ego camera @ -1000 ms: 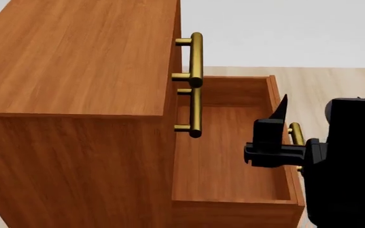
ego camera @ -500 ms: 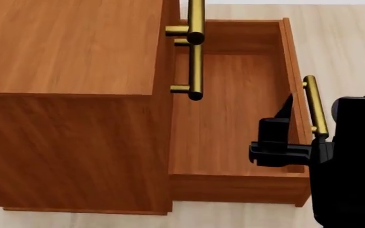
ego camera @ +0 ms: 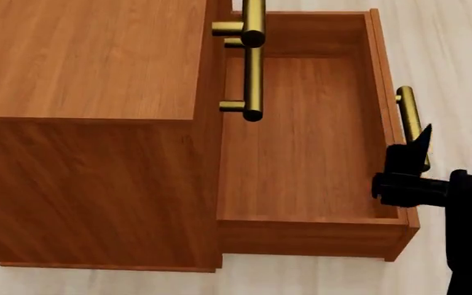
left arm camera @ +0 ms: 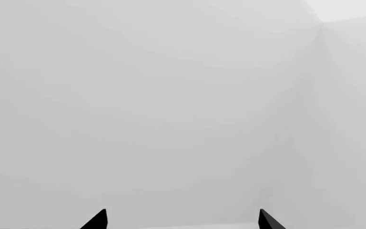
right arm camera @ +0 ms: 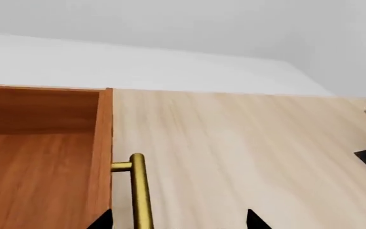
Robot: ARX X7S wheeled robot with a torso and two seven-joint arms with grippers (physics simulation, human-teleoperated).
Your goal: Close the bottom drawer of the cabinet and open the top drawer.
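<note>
The cabinet (ego camera: 88, 61) fills the left of the head view, seen from above. Its bottom drawer (ego camera: 302, 141) stands pulled far out, an empty box, with its brass bar handle (ego camera: 409, 117) on the outer face. The top drawer's handle (ego camera: 253, 18) sticks out just under the top panel; that drawer's front sits flush. My right gripper (ego camera: 408, 163) is open at the bottom drawer's front. In the right wrist view the drawer handle (right arm camera: 141, 191) runs between the fingertips of the right gripper (right arm camera: 177, 222), close to one fingertip (right arm camera: 103, 220). My left gripper (left arm camera: 179, 222) is open and empty, facing a grey wall.
The middle drawer's handle (ego camera: 253, 83) sits under the top one, front shut. Pale wood floor (right arm camera: 247, 152) lies beyond the drawer front. The drawer's front board (right arm camera: 103, 152) stands right beside the right gripper.
The head view has dropped and shifted, showing more of the open drawer. My right gripper has moved from over the drawer's inside to outside its front board, around the handle.
</note>
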